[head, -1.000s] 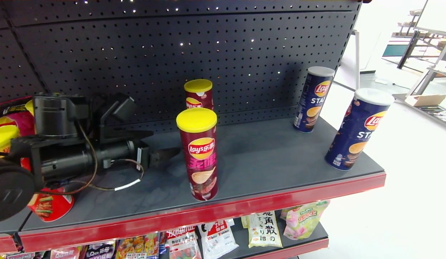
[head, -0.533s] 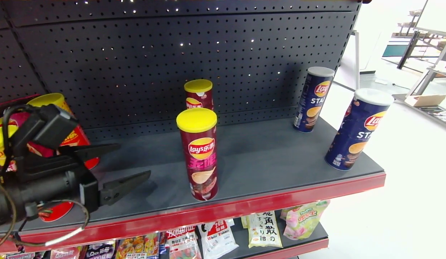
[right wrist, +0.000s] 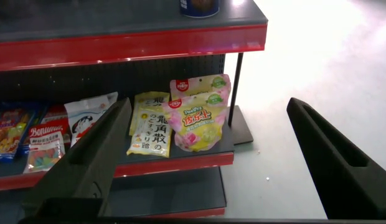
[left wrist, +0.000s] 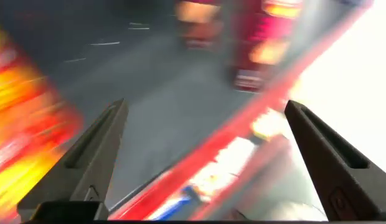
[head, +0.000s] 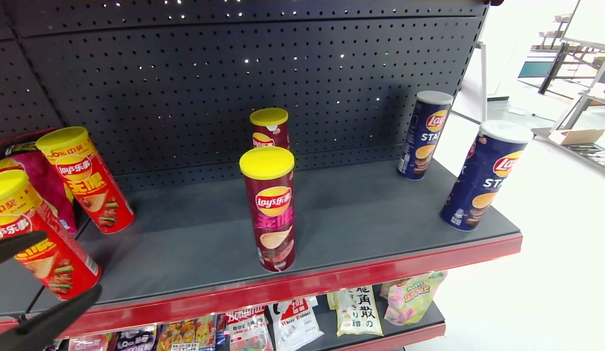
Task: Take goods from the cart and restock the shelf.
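— Where is the nearest red chip can (head: 36, 243)?
— It stands up straight at the front left of the top shelf (head: 361, 219), close to the red edge. It has a yellow lid.
— And the left gripper (head: 73, 262)?
— It is low on the left, in front of that can and closer to the robot. Its two black fingers (head: 48, 319) are spread wide and hold nothing. In the left wrist view the can is a red and yellow blur beside one finger, outside the gap.
— Does a finger touch the can?
— I cannot tell. One finger crosses in front of it.
— What else stands up there?
— A second red chip can (head: 87, 183) is farther back, near the peg wall (head: 209, 73). In the middle is the front dark red chip can (head: 270, 214), with the back dark red chip can (head: 269, 129) behind it. On the right are the front blue chip can (head: 482, 180) near the edge and the back blue chip can (head: 425, 136) by the wall. All are upright.
— And the right gripper (right wrist: 209, 102)?
— Its fingers are spread wide too, with nothing in them. It is down by the lower shelf (right wrist: 174, 163). A green and pink snack bag (right wrist: 196, 115) lies there, partly over a yellow and white snack bag (right wrist: 149, 124).
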### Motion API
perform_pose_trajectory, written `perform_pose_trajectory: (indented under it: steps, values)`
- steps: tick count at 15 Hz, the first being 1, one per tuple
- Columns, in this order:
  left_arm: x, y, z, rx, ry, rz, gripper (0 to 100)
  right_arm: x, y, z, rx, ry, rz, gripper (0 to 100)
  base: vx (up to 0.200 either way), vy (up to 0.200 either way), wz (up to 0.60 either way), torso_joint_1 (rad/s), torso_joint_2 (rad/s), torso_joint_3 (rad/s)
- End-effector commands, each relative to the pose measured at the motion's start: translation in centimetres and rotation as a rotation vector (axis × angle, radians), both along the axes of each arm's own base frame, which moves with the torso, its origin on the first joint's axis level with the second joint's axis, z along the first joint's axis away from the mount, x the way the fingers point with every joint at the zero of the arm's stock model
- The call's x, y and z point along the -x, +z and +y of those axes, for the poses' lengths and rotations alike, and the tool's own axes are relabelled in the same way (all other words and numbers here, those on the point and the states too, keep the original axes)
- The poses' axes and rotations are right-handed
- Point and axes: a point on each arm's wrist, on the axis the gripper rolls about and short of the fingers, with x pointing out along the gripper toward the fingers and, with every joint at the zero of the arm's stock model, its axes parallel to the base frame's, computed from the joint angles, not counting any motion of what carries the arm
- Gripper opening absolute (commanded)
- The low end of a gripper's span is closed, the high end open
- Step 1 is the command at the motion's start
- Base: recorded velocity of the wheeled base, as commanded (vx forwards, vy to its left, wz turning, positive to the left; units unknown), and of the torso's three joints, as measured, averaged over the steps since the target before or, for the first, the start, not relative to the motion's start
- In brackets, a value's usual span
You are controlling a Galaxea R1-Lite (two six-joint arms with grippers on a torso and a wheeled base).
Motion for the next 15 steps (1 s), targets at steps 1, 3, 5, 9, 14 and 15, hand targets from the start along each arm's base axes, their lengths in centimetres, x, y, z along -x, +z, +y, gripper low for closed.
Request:
perform_pose_trajectory:
  steps: [1,3,5,9,14,15]
  values:
    - [5.0,-1.9,1.7,0.081,0.291,-0.128,100,0.0,0.0,0.0,0.001,0.001,0.001,100,0.0,0.0,0.0,0.0,0.0,0.0]
    - [7.2,-4.5,2.1,0.098,0.319,-0.151,100,0.0,0.0,0.0,0.001,0.001,0.0,100,0.0,0.0,0.0,0.0,0.0,0.0]
    - [9.5,-6.0,2.5,0.074,0.32,-0.151,100,0.0,0.0,0.0,0.001,0.001,0.001,100,0.0,0.0,0.0,0.0,0.0,0.0]
    - [10.3,-6.8,2.9,0.061,0.41,-0.142,100,0.0,0.0,0.0,0.002,0.002,0.003,100,0.0,0.0,0.0,0.0,0.0,0.0]
    - [10.0,-7.8,2.9,0.042,0.434,-0.116,100,0.0,0.0,0.0,0.001,0.001,0.0,100,0.0,0.0,0.0,0.0,0.0,0.0]
    - [10.0,-7.8,2.9,0.041,0.434,-0.113,100,0.0,0.0,0.0,0.002,0.001,0.003,100,0.0,0.0,0.6,0.007,0.0,0.002]
